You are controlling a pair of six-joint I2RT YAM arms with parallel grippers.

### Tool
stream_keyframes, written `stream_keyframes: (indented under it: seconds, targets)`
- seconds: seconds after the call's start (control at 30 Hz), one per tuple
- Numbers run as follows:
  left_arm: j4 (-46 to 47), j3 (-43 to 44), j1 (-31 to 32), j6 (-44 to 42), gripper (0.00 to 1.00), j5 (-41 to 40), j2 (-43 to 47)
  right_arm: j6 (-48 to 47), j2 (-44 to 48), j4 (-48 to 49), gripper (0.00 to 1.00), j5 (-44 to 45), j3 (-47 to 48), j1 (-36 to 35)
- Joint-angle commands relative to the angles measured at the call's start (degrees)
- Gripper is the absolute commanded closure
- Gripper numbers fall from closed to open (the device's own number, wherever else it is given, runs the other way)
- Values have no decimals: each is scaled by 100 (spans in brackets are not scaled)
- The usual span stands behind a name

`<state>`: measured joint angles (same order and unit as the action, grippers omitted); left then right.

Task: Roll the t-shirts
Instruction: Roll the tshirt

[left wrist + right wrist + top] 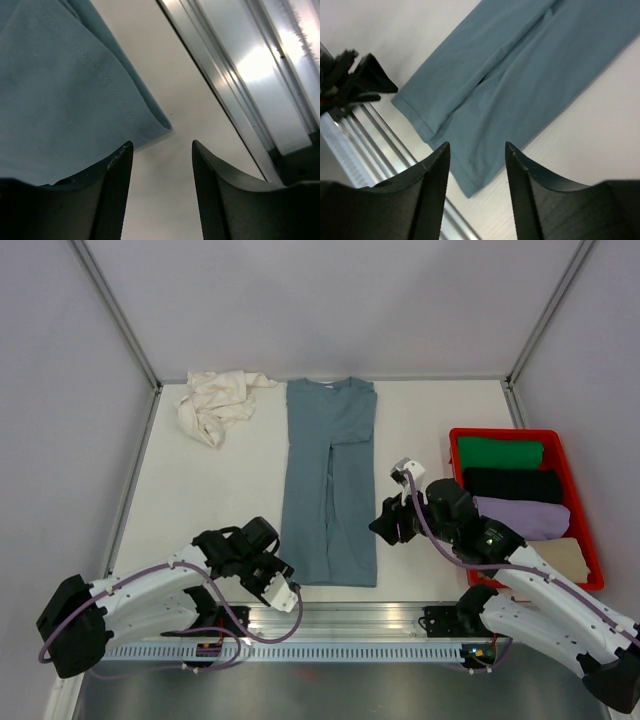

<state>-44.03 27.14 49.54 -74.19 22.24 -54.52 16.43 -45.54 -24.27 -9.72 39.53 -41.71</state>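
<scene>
A red bin (505, 432) is set well to the right of the slate-blue t-shirt (330, 480). Four rolled garments are packed in it in a row: green (500, 452) farthest, then black (512, 484), lavender (525, 517) and beige (568, 555).

Left of the blue shirt's collar, a cream-white t-shirt (215, 402) is left crumpled by the table's (200, 500) far edge. Bare tabletop is seen on both sides of the blue shirt, and its near hem is laid just short of the metal rail (350, 620).

The left gripper (283, 592) is held at the hem's left corner with fingers spread and nothing between them. The right gripper (385, 530) is held high by the shirt's right edge, well up from the hem, likewise spread and empty.

The blue shirt is laid flat, folded lengthwise into a long strip, with the overlapped edges running down its middle.
</scene>
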Motion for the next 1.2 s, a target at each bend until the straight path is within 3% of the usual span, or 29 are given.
stream_keyframes:
  seconds: [0.0,0.07,0.13,0.2,0.3,0.4,0.57,0.63,0.83,0.9,1.0,1.1,1.13,1.17]
  targets:
    - [842,-33,21,-474,44,-106,-137,-2260,106,239,44,-529,108,14]
    - [966,-33,21,-403,47,-97,-164,-2852,150,117,40,-811,12,14]
    - [949,-120,12,-447,48,-53,-94,-4011,133,-338,39,-1223,-111,5]
    - [958,-261,12,-692,47,26,3,-5290,-41,-691,40,-1479,-383,-56]
    - [975,-498,3,-983,46,26,-32,-6096,-480,-1010,44,-1534,-700,-380]
    - [1124,-438,3,-720,46,-35,-356,-6466,-832,-816,45,-1121,-912,-933]
    - [1239,-340,-14,-605,47,69,-516,-6547,-1123,378,44,274,-1367,-2382]
    - [1248,-402,-6,-719,48,140,-481,-6494,-1203,738,45,400,-1465,-2517]
    - [1257,-455,-6,-728,72,131,-445,-6494,-1510,977,47,391,-1650,-2535]
    - [1265,-420,-6,-676,75,158,-454,-6494,-1625,933,49,557,-1615,-2535]
    - [1265,-367,-6,-553,84,175,-480,-6468,-1721,924,56,559,-1615,-2535]
    - [1257,-279,-6,-395,93,219,-480,-6389,-1827,854,75,506,-1563,-2535]
    - [1248,-253,-6,-246,97,272,-480,-6371,-1836,741,87,462,-1501,-2526]
    - [1230,-227,-6,-175,98,298,-480,-6362,-1810,661,90,401,-1466,-2526]
